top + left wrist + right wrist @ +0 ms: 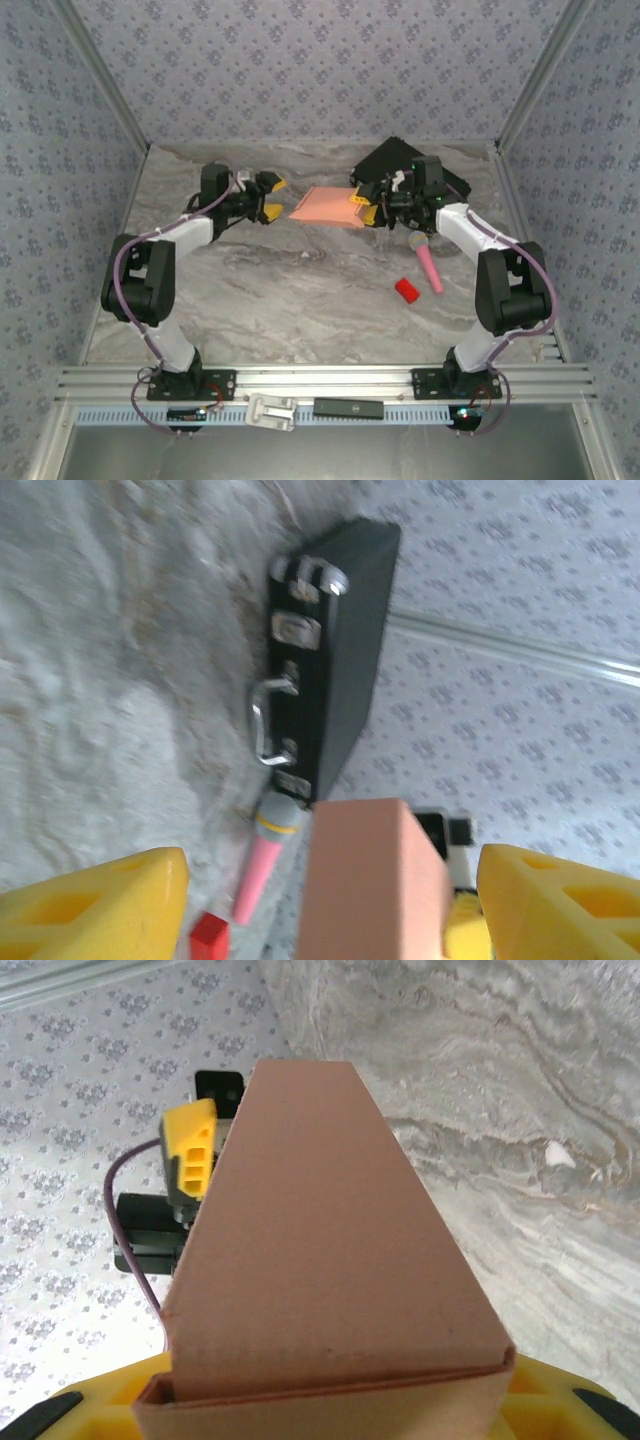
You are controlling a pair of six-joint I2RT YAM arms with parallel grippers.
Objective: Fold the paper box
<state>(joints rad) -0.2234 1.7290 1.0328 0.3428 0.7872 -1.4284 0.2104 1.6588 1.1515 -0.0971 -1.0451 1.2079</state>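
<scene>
Between the two grippers, toward the far side of the table (300, 290), I see the paper box (328, 206) with its long axis running left to right, straight from one wrist to the other. At its right end the right gripper (368, 208) is clamped on it. From the right wrist, the salmon cardboard starts between the yellow pads (545, 1415) and stretches away toward the other arm. The left gripper (272, 198) faces the opposite end with its fingers (100, 910) wide apart. From the left wrist, the box's end sits in the gap with space on both sides, touching neither finger as far as I can tell. So the box lies end-on, dead ahead of my left fingers, and that arm is the free one. I judge the next move turns on lining those open fingers up with that end. Whether its flap is tucked in I cannot tell. The black case (400, 160) sits just behind the right gripper, near enough to mind.
</scene>
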